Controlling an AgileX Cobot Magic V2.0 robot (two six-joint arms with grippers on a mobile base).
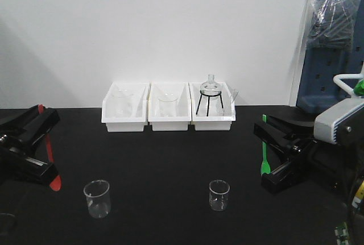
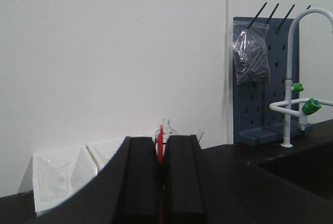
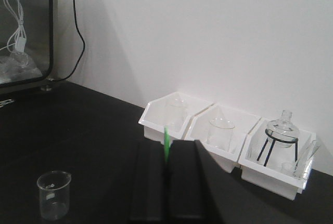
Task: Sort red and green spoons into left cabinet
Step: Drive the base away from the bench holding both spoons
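My left gripper [image 1: 48, 142] is at the far left above the black table, shut on the red spoon [image 1: 50, 154]. The spoon stands upright, bowl end down. In the left wrist view the jaws [image 2: 162, 142] are closed and the red handle [image 2: 161, 133] sticks up between them. My right gripper [image 1: 265, 145] is at the right, shut on the green spoon [image 1: 264, 157], also upright. In the right wrist view the jaws [image 3: 166, 147] pinch the green handle [image 3: 166, 141]. A black-framed clear side of the cabinet [image 3: 51, 31] shows at the top left of the right wrist view.
Three white bins [image 1: 126, 123] stand against the back wall, holding beakers and a round flask on a tripod [image 1: 210, 92]. Two small glass beakers [image 1: 97, 198] [image 1: 219, 194] stand on the table front. A blue peg rack [image 2: 263, 99], a white tap [image 2: 291, 78] and a sink are to the right.
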